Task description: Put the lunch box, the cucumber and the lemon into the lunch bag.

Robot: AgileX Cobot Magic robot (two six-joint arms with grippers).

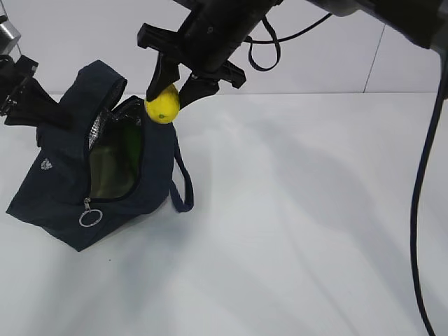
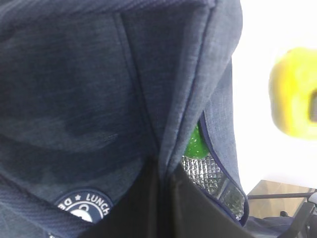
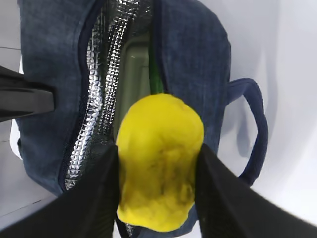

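Exterior view: bag (image 1: 59,192) sits on the white table (image 1: 301,224), zipper open, mouth gaping toward the camera. Green visible inside the opening; judged to be box lid and/or cucumber already loaded, cannot separate them here. Right gripper (image 1: 173,87) pinches the lemon (image 1: 163,103) just above the bag's upper rim, not yet inside. Left gripper (image 1: 35,105) is at the bag's far-left flap and seems to hold it up; its jaws are hidden by fabric.

Left wrist view: mostly navy fabric and logo patch close up. A bright green sliver, probably the cucumber (image 2: 196,144), shows beside foil lining. Lemon blurred at right, outside the bag. This gripper is clamped shut.

Right wrist view: both fingers closed on the lemon, directly over the opening. Below it, the pale green box (image 3: 134,74) lid with a dark green strip beside it.

Status: box and cucumber appear in; lemon drop remains.
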